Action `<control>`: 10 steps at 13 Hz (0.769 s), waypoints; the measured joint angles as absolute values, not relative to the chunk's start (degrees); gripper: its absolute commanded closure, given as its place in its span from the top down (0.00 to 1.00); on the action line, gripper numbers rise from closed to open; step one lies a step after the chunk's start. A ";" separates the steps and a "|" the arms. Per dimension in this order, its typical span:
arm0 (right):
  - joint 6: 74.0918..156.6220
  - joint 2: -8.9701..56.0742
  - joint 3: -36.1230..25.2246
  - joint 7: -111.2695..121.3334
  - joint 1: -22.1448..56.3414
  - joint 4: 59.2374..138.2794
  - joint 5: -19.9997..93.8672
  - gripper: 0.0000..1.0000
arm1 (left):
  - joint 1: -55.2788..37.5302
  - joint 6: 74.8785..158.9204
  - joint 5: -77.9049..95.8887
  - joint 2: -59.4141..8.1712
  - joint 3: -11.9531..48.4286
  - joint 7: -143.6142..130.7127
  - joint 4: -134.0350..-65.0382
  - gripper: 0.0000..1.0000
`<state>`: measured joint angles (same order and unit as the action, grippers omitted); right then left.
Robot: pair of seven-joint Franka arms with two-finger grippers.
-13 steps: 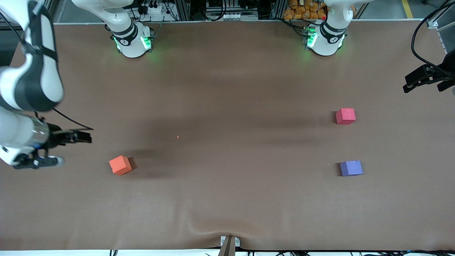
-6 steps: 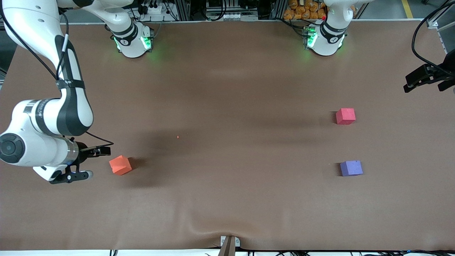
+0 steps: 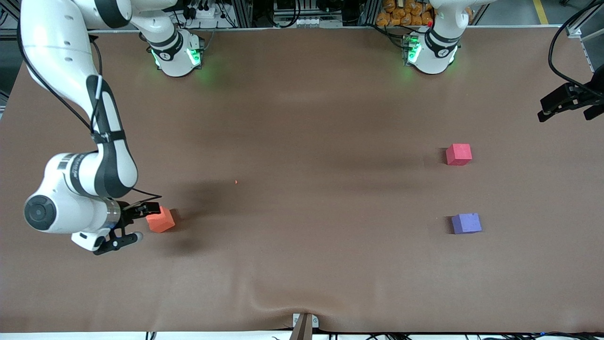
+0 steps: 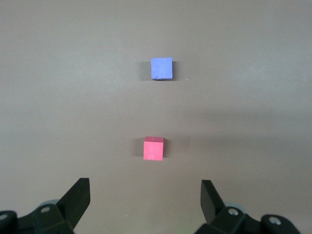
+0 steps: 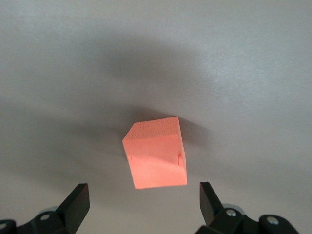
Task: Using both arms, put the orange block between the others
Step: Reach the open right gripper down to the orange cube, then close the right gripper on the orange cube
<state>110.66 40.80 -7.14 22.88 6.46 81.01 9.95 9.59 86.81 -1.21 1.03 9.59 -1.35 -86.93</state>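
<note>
The orange block (image 3: 163, 221) (image 5: 157, 155) lies on the brown table toward the right arm's end. My right gripper (image 3: 146, 222) (image 5: 144, 194) hangs low right beside it, open. The block sits just ahead of the fingertips, not between them. The others lie toward the left arm's end: the red-pink cube (image 3: 458, 154) (image 4: 153, 148), and the purple cube (image 3: 466, 223) (image 4: 161, 68) nearer to the front camera. A gap of bare table separates them. My left gripper (image 3: 566, 111) (image 4: 145, 190) waits open and empty over the table's edge at that end, looking down at both cubes.
A tiny orange speck (image 3: 236, 182) lies mid-table. The brown cover wrinkles (image 3: 278, 302) near the front edge, by a small clamp (image 3: 304, 323). Black cables (image 3: 559, 52) hang at the left arm's end. The arm bases (image 3: 177, 54) (image 3: 432, 52) stand along the back edge.
My right arm has swung in from the table's end toward the orange block and come down beside it. The blocks and the left arm have hardly moved.
</note>
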 measured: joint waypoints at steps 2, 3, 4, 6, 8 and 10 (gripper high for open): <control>112.31 42.71 -7.07 24.39 6.52 81.01 10.03 1.00 | 9.60 86.81 -1.21 1.01 9.59 -1.35 -86.98 1.00; 113.25 43.54 -7.02 25.33 6.57 81.00 10.04 1.00 | 9.63 86.81 -1.21 1.00 9.59 -1.35 -87.00 1.00; 114.19 44.32 -7.00 26.07 6.59 81.00 10.04 1.00 | 9.68 86.81 -1.21 0.99 9.59 -1.35 -87.01 1.00; 115.34 45.45 -6.98 26.63 6.60 81.00 10.04 1.00 | 9.76 86.96 -1.21 0.98 9.58 -1.35 -87.02 1.00; 115.70 45.93 -6.94 26.70 6.64 81.21 10.04 1.00 | 9.82 87.12 -1.21 0.98 9.58 -1.35 -87.02 1.00; 116.71 46.12 -6.91 26.75 6.74 82.39 10.04 1.00 | 10.26 87.24 -1.21 0.98 9.58 -1.35 -87.01 1.00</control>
